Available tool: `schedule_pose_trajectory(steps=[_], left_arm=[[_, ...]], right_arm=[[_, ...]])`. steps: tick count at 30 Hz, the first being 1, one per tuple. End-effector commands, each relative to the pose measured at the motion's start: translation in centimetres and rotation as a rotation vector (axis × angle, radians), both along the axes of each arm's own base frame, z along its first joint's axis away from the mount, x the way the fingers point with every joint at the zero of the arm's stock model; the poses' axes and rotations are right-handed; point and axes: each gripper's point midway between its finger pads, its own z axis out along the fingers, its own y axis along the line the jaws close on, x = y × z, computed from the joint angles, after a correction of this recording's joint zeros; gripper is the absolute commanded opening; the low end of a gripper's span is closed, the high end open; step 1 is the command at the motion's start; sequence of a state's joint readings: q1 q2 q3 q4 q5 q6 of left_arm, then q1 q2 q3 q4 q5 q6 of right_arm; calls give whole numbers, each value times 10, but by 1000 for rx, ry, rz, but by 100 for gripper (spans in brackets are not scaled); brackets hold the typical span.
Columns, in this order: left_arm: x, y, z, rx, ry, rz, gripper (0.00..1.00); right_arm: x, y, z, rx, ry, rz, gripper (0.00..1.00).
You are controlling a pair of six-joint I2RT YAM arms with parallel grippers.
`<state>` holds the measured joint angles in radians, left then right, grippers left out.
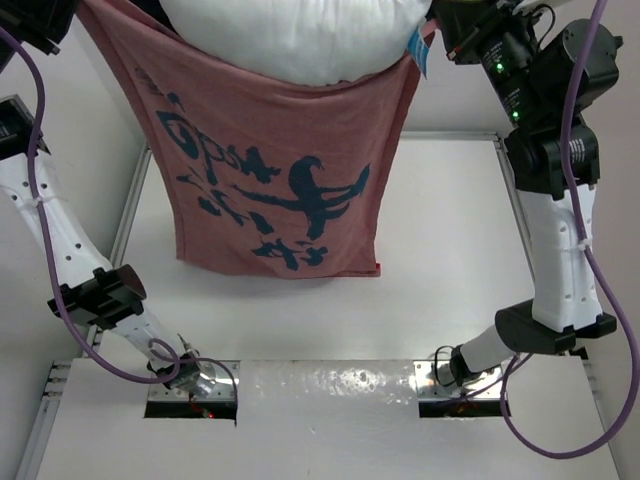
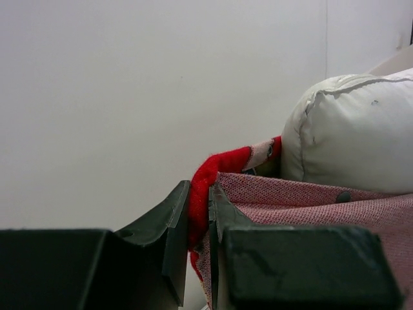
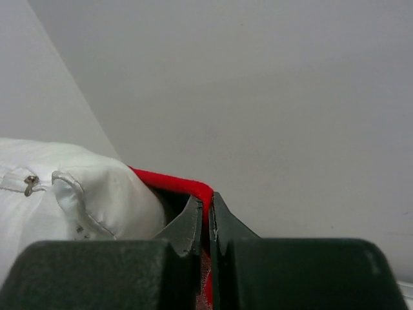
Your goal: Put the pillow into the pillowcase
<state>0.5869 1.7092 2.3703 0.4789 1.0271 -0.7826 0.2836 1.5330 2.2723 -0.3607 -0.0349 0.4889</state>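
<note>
My left gripper (image 2: 200, 188) and right gripper (image 3: 206, 201) each clamp the pillowcase (image 1: 270, 170) hem. The pillow (image 1: 300, 35) protrudes from it at 12 o'clock.

The setting is a robotics laboratory test cell. A white table (image 1: 440, 260) serves as the work surface, with aluminium rails (image 1: 128, 215) framing its left and right edges. The left arm (image 1: 62, 235) and the right arm (image 1: 562, 250) are bolted to metal mounting plates (image 1: 190, 402) at the table's near edge. Purple cables (image 1: 41, 120) run along both arms. Green indicator lights (image 1: 499, 68) glow on the right arm above the table's far right corner. Plain white walls (image 2: 129, 97) surround the table.
</note>
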Motion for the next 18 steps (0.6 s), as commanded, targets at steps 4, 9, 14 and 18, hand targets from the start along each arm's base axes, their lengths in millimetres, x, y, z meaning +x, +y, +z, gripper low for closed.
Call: schedule_pose_trajectory(steps=[4,9,14,18], left_arm=[[46,25,-3,-149,-24,94,0],[85,30,-2,-172,-81,132,0],[116,46,6,-271,-203,167,0],[100,34,30,-297,-342,122,0]], right_arm=[[31,-55,31,113,-126,-276,0],[47,-83,73,205,-316,-423,0],[40,-122,103,283,-527,-583,0],[3,-136,133,287,-667,-600,0]])
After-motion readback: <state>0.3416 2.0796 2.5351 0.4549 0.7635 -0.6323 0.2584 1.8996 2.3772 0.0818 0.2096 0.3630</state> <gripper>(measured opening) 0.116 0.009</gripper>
